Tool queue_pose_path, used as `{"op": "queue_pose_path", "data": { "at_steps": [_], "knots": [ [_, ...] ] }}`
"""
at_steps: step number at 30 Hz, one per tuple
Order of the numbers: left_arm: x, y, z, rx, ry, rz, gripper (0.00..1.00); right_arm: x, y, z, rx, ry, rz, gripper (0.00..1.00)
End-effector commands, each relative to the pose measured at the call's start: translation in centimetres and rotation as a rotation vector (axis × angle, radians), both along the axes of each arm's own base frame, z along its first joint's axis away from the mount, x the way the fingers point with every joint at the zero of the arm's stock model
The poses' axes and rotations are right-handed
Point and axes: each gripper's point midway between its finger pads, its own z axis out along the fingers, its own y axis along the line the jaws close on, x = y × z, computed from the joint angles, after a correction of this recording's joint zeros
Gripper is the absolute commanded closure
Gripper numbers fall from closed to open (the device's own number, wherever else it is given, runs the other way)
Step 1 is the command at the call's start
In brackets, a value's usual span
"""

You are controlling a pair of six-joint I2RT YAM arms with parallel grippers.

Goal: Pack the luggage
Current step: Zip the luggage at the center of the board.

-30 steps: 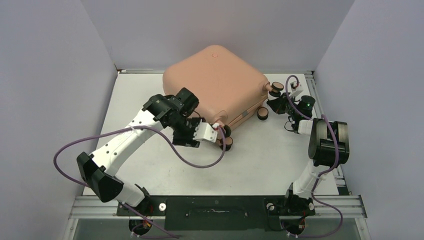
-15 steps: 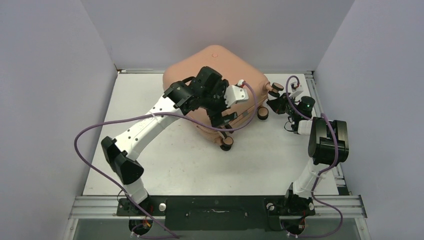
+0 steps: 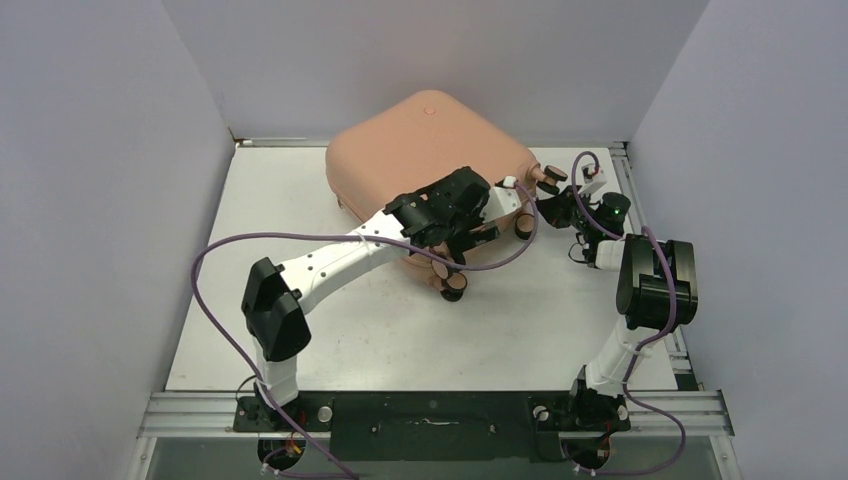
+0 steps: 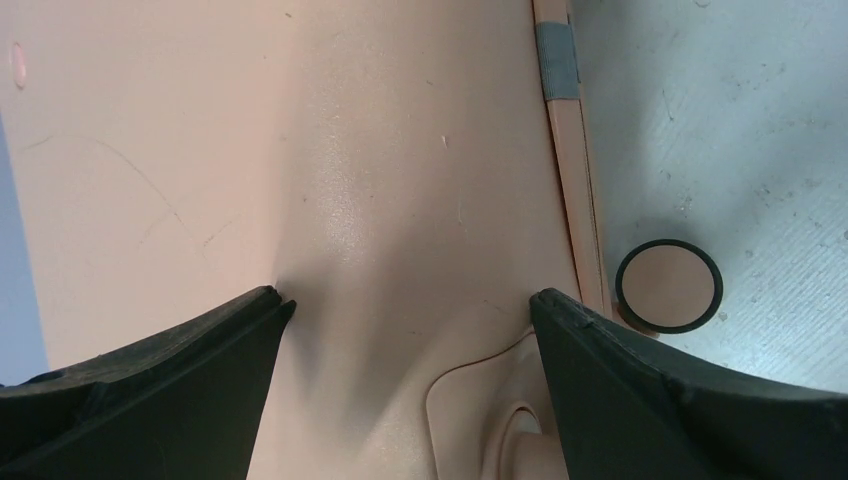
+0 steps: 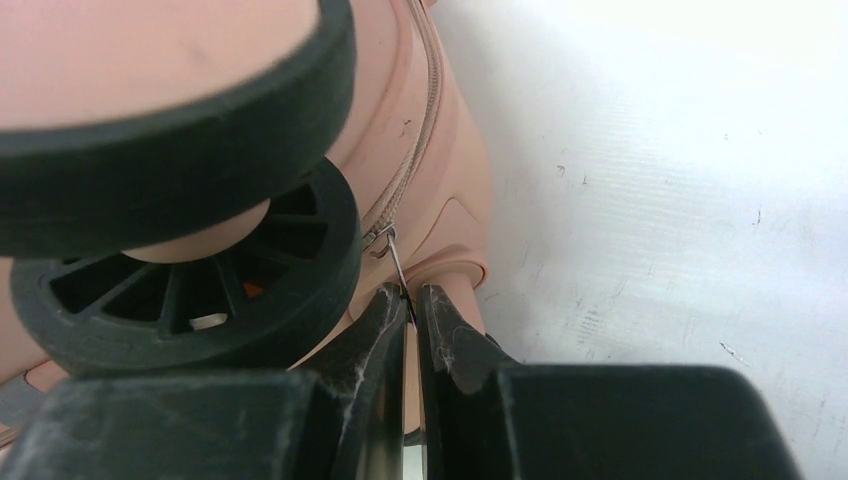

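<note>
A: Where's the suitcase [image 3: 420, 150]?
B: Closed, lying flat on the table [image 3: 300, 330]; 12 o'clock in the top view; wheel end toward 4 to 5 o'clock.
A: Hands?
B: Right gripper [image 5: 412, 300] clenched on the thin zip tab [image 5: 396, 262], tips only; a wheel [image 5: 200, 270] sits just beside its finger at 9 o'clock. Left gripper [image 4: 410, 300] spread wide over the shell, grasping nothing; can't tell if it touches.
A: Risks?
B: Tab is a sliver of metal; a pull off the line of the zip [image 5: 428, 120] would likely pop it out of the tips or jam the slider; the finger could foul that wheel on the way round. Nothing pins the case down, so I'd expect it to skid or swivel rather than unzip; the left arm's purple cable [image 3: 488, 262] hangs by the wheels at 5 o'clock of the case and could snag.
A: Any markings?
B: No brand, no label, nothing readable; only a small round dot [image 3: 430, 109] on the lid and a grey patch [image 4: 557, 55] on the zip strip.
</note>
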Motion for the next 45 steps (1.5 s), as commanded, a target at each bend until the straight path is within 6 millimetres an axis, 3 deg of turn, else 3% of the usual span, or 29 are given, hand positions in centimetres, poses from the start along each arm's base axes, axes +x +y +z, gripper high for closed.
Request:
{"op": "queue_pose_path", "data": {
  "at_steps": [1, 6, 11, 18, 21, 24, 27, 31, 36, 42, 45],
  "knots": [
    [2.8, 3.2, 0.6, 0.005, -0.083, 0.147, 0.04, 1.3, -4.1, 0.5, -0.040, -0.037, -0.150, 0.95],
    [0.2, 5.8, -2.8, 0.092, 0.042, 0.103, 0.04, 1.6, -4.6, 0.8, -0.069, -0.049, -0.159, 0.95],
    [-2.1, 10.4, -6.1, 0.209, 0.155, 0.129, 0.00, 2.0, -5.0, 1.4, -0.080, -0.065, -0.173, 0.95],
    [-3.5, 16.3, -8.2, 0.233, 0.298, 0.208, 0.30, 0.8, -3.8, 2.1, -0.102, -0.099, -0.126, 0.95],
    [-5.1, 17.9, -9.8, 0.252, 0.379, 0.204, 0.34, -0.5, -3.1, 1.8, -0.132, -0.112, -0.104, 0.95],
    [-6.5, 18.9, -11.2, 0.283, 0.420, 0.193, 0.36, -1.2, -2.7, 1.5, -0.144, -0.122, -0.120, 0.95],
    [-7.2, 19.7, -12.0, 0.309, 0.451, 0.197, 0.43, -0.6, -2.9, 0.9, -0.134, -0.110, -0.162, 0.95],
    [-7.9, 20.3, -12.7, 0.328, 0.495, 0.197, 0.54, 1.0, -5.4, 0.7, -0.187, -0.093, -0.284, 0.95],
    [-9.4, 20.9, -13.5, 0.345, 0.550, 0.185, 0.69, 1.5, -8.5, 3.1, -0.256, -0.142, -0.462, 0.95],
    [-11.2, 21.5, -14.2, 0.363, 0.616, 0.158, 0.92, 3.3, -9.7, 3.9, -0.250, -0.116, -0.512, 0.95],
    [-12.1, 21.9, -14.4, 0.365, 0.638, 0.150, 0.95, 4.8, -9.6, 4.0, -0.273, -0.102, -0.509, 0.95]
  ]
}}
